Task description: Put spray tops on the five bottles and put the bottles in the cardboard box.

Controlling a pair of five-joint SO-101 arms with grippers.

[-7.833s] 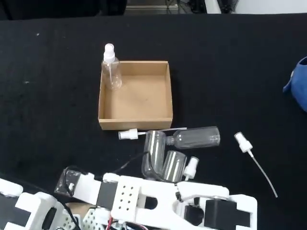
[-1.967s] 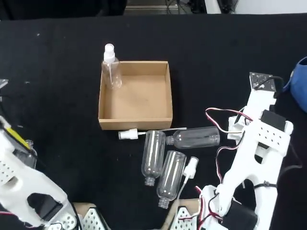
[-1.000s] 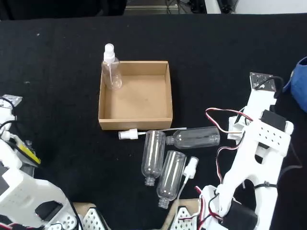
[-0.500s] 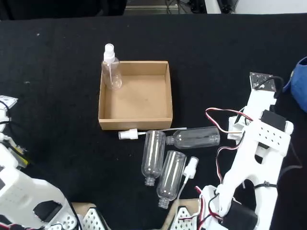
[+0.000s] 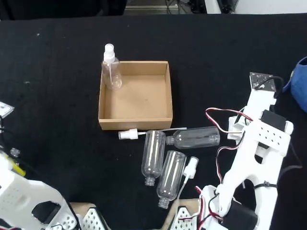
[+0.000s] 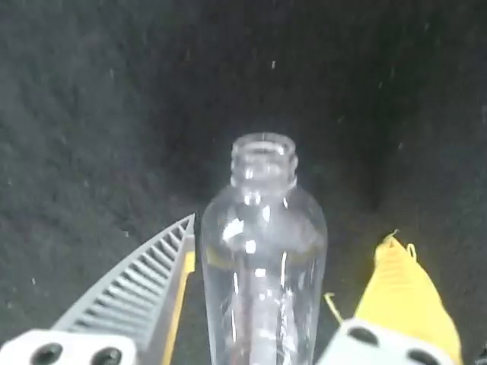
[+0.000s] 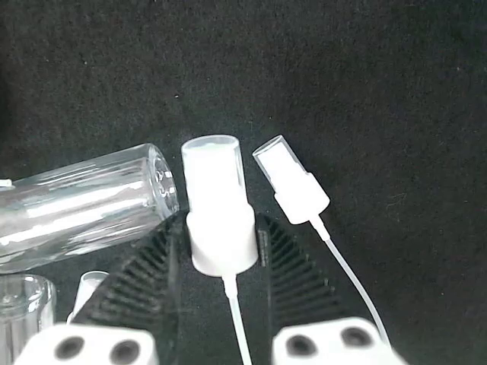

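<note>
My left gripper (image 6: 289, 232) is open around a clear bottle (image 6: 262, 258) with no top, its open neck pointing away from the wrist. In the high view this bottle's neck (image 5: 14, 152) peeks out by the left arm (image 5: 21, 201) at the table's near left. My right gripper (image 7: 221, 228) is shut on a white spray top (image 7: 219, 217), just past the base of a lying bottle (image 7: 84, 204). A second spray top (image 7: 293, 190) lies beside it. The cardboard box (image 5: 135, 123) has a topped bottle (image 5: 111, 69) upright at its far left corner. Three topless bottles (image 5: 165, 160) lie in front of it.
Two loose spray tops lie near the lying bottles, one (image 5: 128, 134) against the box front and one (image 5: 191, 167) beside the nearest bottle. The right arm (image 5: 261, 139) stretches over the table's right side. A blue object (image 5: 300, 86) sits at the right edge.
The left arm has moved in from the near left edge to the bottle. The right arm has stayed still since two seconds ago.
</note>
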